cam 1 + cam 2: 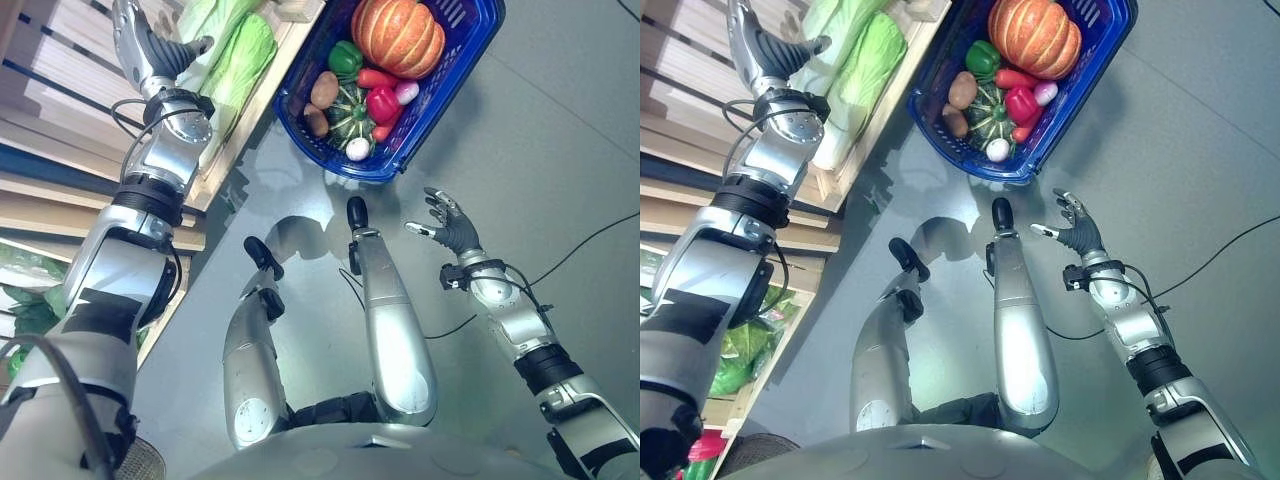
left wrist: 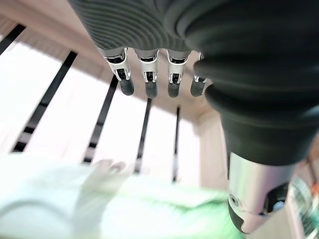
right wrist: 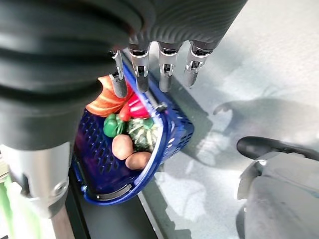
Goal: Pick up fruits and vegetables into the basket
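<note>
My left hand (image 1: 160, 50) is at the upper left of the frame, raised over the pale wooden slatted shelf (image 1: 60, 80). In the left wrist view its fingers (image 2: 149, 82) hang straight in a row, relaxed and spread, with nothing between them; the slats and a blurred pale green mass lie past them. Just beside that hand, on the shelf, are two light green leafy cabbages (image 1: 235, 55), lying lengthwise along the shelf edge and touching each other.

The blue plastic mesh basket (image 1: 440, 100) sits on the grey floor (image 1: 560, 130) at the upper middle of the frame, just beside the shelf's edge. Inside it I see a large orange ribbed pumpkin (image 1: 397, 35) at the far end, a green bell pepper (image 1: 345, 58), a red bell pepper (image 1: 382, 103), a dark green striped squash (image 1: 350, 112), two brown potatoes (image 1: 323, 90), a long red chilli-like piece (image 1: 375, 77), and two small white-and-pink radishes (image 1: 357, 148). They are packed against one another.

My right hand (image 1: 452, 228) is at the middle right of the frame, over the floor near the basket's near corner and apart from it. Its fingers (image 3: 142, 77) are straight and spread, holding nothing.
</note>
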Robot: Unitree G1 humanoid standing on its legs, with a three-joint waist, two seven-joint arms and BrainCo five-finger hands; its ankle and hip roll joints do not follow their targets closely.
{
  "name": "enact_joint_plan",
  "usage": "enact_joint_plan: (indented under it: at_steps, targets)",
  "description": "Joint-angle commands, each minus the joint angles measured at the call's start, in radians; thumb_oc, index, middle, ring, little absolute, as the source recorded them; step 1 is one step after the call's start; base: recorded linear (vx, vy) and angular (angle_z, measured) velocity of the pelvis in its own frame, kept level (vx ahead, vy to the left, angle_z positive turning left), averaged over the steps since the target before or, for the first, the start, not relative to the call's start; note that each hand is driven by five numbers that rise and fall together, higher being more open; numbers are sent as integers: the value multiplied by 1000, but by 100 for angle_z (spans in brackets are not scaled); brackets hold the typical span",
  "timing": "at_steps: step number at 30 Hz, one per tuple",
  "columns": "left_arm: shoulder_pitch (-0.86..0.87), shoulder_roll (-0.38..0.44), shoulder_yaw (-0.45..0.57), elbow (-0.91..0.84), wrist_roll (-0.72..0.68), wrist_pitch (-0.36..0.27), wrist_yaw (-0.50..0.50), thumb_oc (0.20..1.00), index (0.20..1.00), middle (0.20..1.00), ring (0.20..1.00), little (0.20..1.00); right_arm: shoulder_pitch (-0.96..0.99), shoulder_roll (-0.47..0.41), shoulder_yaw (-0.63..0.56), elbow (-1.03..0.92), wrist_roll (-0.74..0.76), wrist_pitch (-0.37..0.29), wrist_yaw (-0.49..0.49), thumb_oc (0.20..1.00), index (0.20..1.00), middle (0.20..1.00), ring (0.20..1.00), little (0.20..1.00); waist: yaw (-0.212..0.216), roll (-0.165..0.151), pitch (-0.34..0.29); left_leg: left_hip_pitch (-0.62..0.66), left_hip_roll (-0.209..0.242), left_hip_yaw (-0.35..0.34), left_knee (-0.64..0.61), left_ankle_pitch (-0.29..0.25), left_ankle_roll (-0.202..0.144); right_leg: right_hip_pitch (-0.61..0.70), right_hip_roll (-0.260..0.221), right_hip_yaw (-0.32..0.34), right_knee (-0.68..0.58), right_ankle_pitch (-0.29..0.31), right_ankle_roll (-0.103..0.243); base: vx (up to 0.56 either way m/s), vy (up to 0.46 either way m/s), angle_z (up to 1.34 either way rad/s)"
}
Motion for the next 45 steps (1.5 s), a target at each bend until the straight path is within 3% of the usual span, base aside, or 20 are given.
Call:
enact_joint_plan:
  at_steps: [1, 21, 24, 31, 33, 40, 45]
  targets:
    - [-57, 96, -4, 80, -35, 46, -56, 1000, 1000, 1000, 1000, 1000, 10, -2, 13, -45, 14, -32, -6, 1000, 1000, 1000, 1000, 1000, -29, -33, -21, -86, -5, 19, 198, -162, 13, 0, 48, -2, -24, -24, 35, 13, 3, -4]
    - [-138, 194, -68, 371, -36, 230, -130, 1000, 1000, 1000, 1000, 1000, 18, -38, 0, -53, 133, 8, 19, 1000, 1000, 1000, 1000, 1000, -68, -28, -21, -177, 9, 29, 263, -189, 13, -102, 53, 44, -11, -3, 36, 13, 40, -2]
    - [-149, 202, -76, 386, -49, 233, -126, 1000, 1000, 1000, 1000, 1000, 15, -40, 1, -53, 153, 13, 16, 1000, 1000, 1000, 1000, 1000, -70, -27, -21, -188, 9, 28, 267, -189, 13, -114, 54, 50, -7, 1, 35, 2, 10, -1]
    - [-163, 198, -84, 391, -92, 177, -150, 1000, 1000, 1000, 1000, 1000, 10, -41, 7, -54, 167, 16, 11, 1000, 1000, 1000, 1000, 1000, -76, -24, -21, -197, 9, 28, 266, -192, 13, -131, 57, 58, -3, 3, 34, 1, 1, -1]
    - [-170, 179, -87, 384, -170, 108, -201, 1000, 1000, 1000, 1000, 1000, 0, -40, 11, -55, 168, 24, 6, 1000, 1000, 1000, 1000, 1000, -80, -23, -21, -205, 11, 31, 268, -194, 12, -144, 58, 59, 1, 4, 34, 2, -7, -3]
    - [-167, 143, -97, 337, -234, -3, -242, 1000, 1000, 1000, 1000, 1000, -2, -40, 4, -57, 164, 41, 5, 1000, 1000, 1000, 1000, 1000, -90, -21, -21, -202, 13, 37, 262, -198, 10, -155, 61, 64, 6, 4, 33, 3, -2, -2]
    - [-177, 131, -106, 323, -223, -10, -235, 1000, 1000, 1000, 1000, 1000, 0, -40, 3, -45, 172, 37, 7, 1000, 1000, 1000, 1000, 1000, -96, -24, -21, -202, 17, 40, 266, -202, 9, -159, 63, 64, 9, 5, 31, 6, -13, 0]
